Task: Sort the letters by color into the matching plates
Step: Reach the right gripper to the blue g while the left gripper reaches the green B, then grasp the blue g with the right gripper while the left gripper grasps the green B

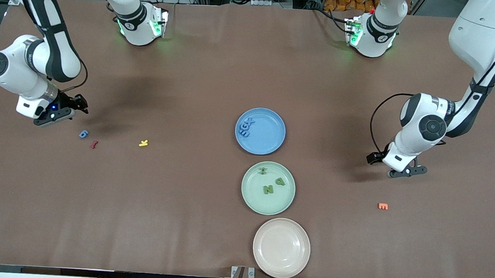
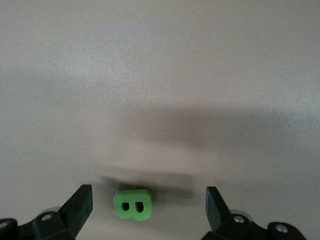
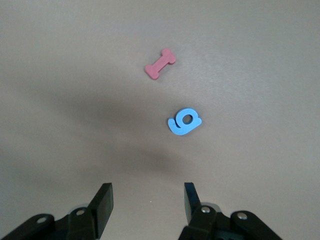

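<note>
Light, thin and slightly squashy, the green B [image 2: 132,204] lies flat on the bench between the spread fingers of the left hand [image 2: 149,207], best pinched across its straight edges, while the right hand [image 3: 147,200], half-spread and empty, hovers near the blue g [image 3: 184,121].

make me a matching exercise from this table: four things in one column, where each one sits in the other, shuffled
Things:
1. small green foam letter B
2. small blue foam letter g
3. green foam letter N
4. orange foam letter

Places:
A. in the round pale mint green plate
B. on the bare table between the open fingers of the left pincer
C. on the table beside the red foam letter I, ahead of the right pincer
D. alone on the table toward the left arm's end

Pairs: 1-B, 2-C, 3-A, 4-D
</note>
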